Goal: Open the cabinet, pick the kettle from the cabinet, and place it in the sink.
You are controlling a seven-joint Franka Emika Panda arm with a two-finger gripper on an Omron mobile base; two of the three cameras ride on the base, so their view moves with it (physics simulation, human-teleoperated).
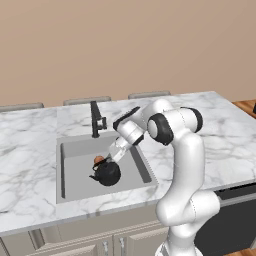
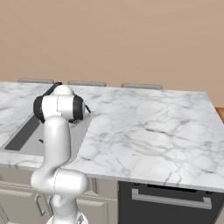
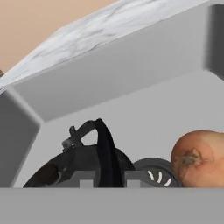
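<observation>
The black kettle (image 1: 106,173) sits on the floor of the sink (image 1: 75,150), beside a small onion (image 3: 199,157). The gripper (image 1: 112,159) reaches down over its arched handle (image 3: 104,148), apparently straddling it; whether it clasps or has released, I cannot tell.

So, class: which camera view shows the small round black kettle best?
The left base view: the small round black kettle shows whole, sitting in the grey rectangular sink. The hand view shows just its arched handle and top, cut off. The right base view's arm blocks it.
</observation>
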